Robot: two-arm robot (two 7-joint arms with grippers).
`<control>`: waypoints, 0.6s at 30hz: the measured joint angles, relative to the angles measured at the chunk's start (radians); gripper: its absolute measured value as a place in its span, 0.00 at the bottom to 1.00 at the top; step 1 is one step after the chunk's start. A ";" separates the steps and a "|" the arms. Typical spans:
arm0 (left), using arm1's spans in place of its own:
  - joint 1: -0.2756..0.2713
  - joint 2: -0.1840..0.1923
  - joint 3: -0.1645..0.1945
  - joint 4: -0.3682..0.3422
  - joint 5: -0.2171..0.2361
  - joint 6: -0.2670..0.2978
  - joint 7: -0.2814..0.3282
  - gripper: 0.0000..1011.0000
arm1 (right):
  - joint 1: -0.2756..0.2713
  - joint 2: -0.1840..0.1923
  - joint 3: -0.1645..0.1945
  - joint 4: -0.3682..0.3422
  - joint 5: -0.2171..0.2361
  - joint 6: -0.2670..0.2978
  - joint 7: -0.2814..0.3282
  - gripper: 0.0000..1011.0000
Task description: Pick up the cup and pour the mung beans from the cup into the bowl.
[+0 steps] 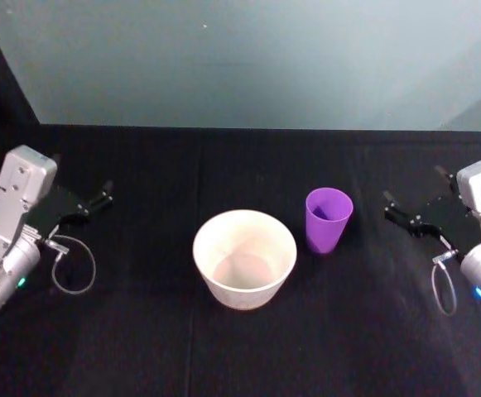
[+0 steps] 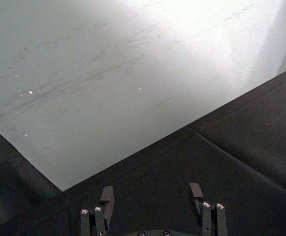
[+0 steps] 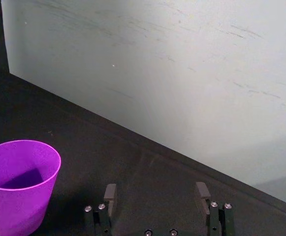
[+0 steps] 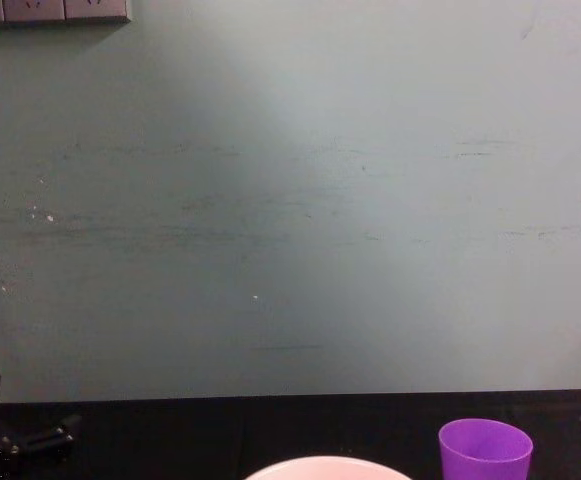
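The purple cup (image 1: 328,219) stands upright on the black table, just right of the wide pinkish-white bowl (image 1: 244,258) at the centre. In the chest view the cup (image 4: 485,451) and the bowl's rim (image 4: 327,468) show at the bottom edge. The cup (image 3: 19,185) also appears in the right wrist view, apart from the fingers; its contents are in shadow. My right gripper (image 1: 410,205) hovers open to the right of the cup, a short gap away, holding nothing. My left gripper (image 1: 103,194) is open at the far left, well away from the bowl.
A black cloth covers the table (image 1: 141,331). A pale grey-green wall (image 1: 240,58) rises right behind its far edge. Loose cable loops (image 1: 73,265) hang at each wrist. Open tabletop lies in front of the bowl and between the bowl and the left gripper.
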 joint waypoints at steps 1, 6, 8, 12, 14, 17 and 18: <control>0.000 0.000 0.000 0.000 0.000 0.000 0.000 0.99 | 0.000 0.000 0.000 0.000 0.000 0.000 0.000 1.00; 0.000 0.000 0.000 0.000 0.000 0.000 0.000 0.99 | 0.000 0.000 0.000 0.000 0.000 0.000 0.000 1.00; 0.000 0.000 0.000 0.000 0.000 0.000 0.000 0.99 | 0.000 0.000 0.000 0.000 0.000 0.000 0.000 1.00; 0.000 0.000 0.000 0.000 0.000 0.000 0.000 0.99 | 0.000 0.000 0.000 0.000 0.000 0.000 0.000 1.00; 0.000 0.000 0.000 0.000 0.000 0.000 0.000 0.99 | 0.000 0.000 0.000 0.000 0.000 0.000 0.000 1.00; 0.000 0.000 0.000 0.000 0.000 0.000 0.000 0.99 | 0.000 0.000 0.000 0.000 0.000 0.000 0.000 1.00; 0.000 0.000 0.000 0.000 0.000 0.000 0.000 0.99 | 0.000 0.000 0.000 0.000 0.000 0.000 0.000 1.00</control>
